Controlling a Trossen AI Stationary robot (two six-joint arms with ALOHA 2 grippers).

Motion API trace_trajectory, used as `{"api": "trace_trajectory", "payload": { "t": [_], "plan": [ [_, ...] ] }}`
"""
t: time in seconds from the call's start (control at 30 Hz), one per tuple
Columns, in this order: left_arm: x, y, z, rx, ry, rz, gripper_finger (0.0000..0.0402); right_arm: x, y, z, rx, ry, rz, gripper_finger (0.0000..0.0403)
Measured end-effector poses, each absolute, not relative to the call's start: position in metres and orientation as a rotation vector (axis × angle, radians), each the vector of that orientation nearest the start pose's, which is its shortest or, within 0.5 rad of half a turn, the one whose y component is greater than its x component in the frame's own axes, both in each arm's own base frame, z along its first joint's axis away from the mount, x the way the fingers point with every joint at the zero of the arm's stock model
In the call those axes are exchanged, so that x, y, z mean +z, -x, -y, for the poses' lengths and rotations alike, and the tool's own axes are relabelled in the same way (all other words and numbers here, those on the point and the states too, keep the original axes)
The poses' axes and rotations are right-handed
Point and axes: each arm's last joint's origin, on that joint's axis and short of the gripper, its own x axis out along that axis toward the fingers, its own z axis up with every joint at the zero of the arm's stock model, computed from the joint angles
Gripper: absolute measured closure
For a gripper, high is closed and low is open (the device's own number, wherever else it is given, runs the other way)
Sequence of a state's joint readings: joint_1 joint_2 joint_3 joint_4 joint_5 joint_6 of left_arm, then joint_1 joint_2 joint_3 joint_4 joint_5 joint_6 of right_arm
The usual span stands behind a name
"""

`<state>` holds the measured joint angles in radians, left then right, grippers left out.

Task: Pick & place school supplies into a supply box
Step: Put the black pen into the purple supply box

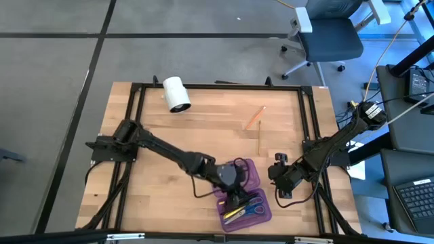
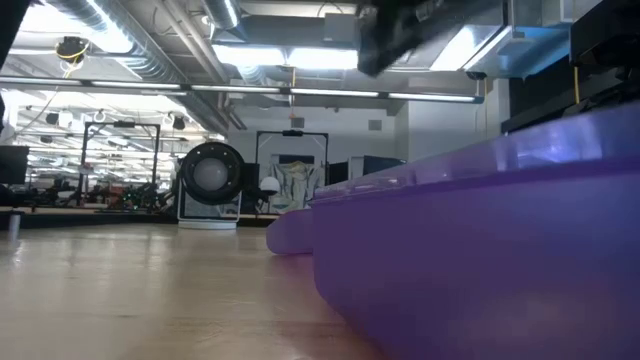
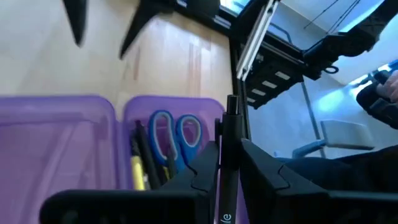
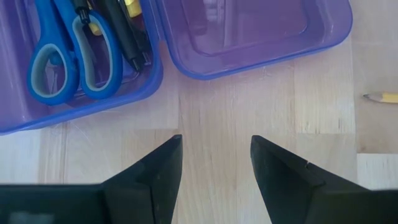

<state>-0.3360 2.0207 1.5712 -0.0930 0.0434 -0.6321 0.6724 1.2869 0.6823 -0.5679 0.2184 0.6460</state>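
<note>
The purple supply box (image 1: 243, 195) lies open near the table's front edge, with its empty half (image 1: 245, 173) on the far side. Its near half (image 3: 163, 149) holds blue-handled scissors (image 3: 175, 135), a yellow pencil (image 3: 136, 172) and black pens. My left gripper (image 1: 234, 192) hovers over the box, shut on a black pen (image 3: 227, 155). My right gripper (image 1: 281, 173) is open and empty just right of the box, over bare wood (image 4: 214, 163). An orange pencil (image 1: 254, 116) and a thin wood-tone pencil (image 1: 260, 139) lie on the table farther back. My left gripper pinches the black pen's shaft (image 3: 226, 180) between its two fingers. The pen's free end (image 3: 232, 104) sticks out past the fingertips. The fingers come from above, slanting down over the box's filled half. The pen is lifted clear of the table.
A white cylinder roll (image 1: 176, 93) lies at the table's far left. A black frame (image 1: 220, 87) runs around the tabletop. The box's purple wall (image 2: 480, 240) fills the right of the low view. A pencil tip (image 4: 382, 98) shows beyond the box in the right wrist view.
</note>
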Motion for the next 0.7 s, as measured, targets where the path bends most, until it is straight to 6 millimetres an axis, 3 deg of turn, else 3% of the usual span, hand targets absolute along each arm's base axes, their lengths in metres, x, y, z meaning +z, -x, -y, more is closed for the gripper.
{"api": "trace_trajectory", "payload": {
  "t": [0.33, 0.7],
  "plan": [
    [0.192, -0.451, 0.168, -0.204, 0.607, -0.705, 0.0359, 0.179, -0.175, -0.132, 0.041, -0.068, -1.123, 0.0210],
    [0.163, -0.456, 0.154, -0.152, 0.643, -0.827, 0.0359, 0.179, -0.175, -0.132, 0.041, -0.068, -1.122, 0.0210]
  ]
}}
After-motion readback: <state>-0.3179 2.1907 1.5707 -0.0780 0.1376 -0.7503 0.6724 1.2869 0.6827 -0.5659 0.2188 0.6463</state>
